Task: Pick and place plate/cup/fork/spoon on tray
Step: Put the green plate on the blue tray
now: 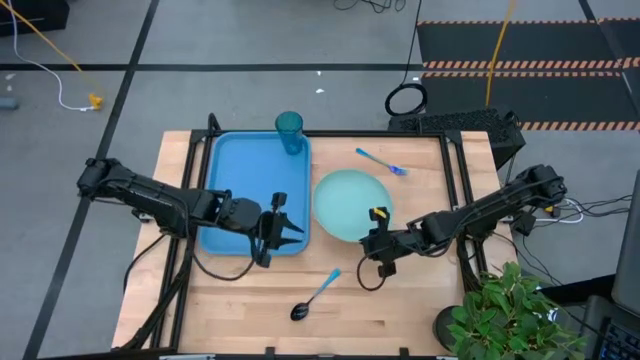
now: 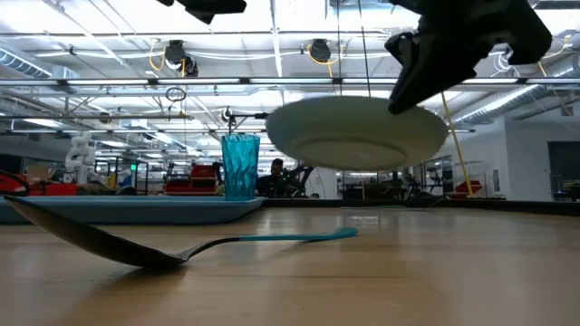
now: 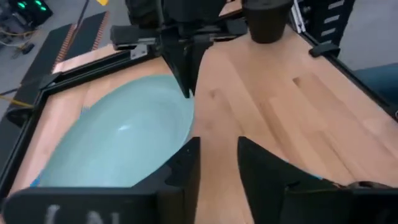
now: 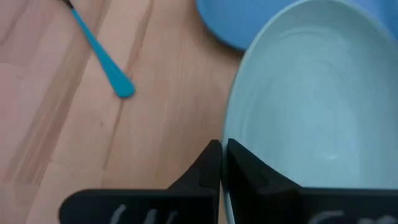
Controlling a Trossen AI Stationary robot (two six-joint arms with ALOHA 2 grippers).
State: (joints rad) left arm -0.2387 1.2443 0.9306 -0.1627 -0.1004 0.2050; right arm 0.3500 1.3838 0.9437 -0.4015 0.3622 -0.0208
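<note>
Our right gripper [image 1: 377, 243] clamped on the lifted plate [image 1: 352, 203], left gripper [image 1: 285, 230] part-open over the tray [image 1: 240, 170]; no legible writing.

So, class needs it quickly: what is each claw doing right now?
Left claw: open, empty, over the tray.
Right claw: shut on the plate rim, plate lifted.

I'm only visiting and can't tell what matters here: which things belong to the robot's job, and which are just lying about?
Job:
bright blue rectangular plastic tray
round pale mint-green plate, gripped by the right tool
translucent teal tumbler
blue-headed fork
black-bowled spoon

Lying about:
green potted plant
yellow cable
</note>
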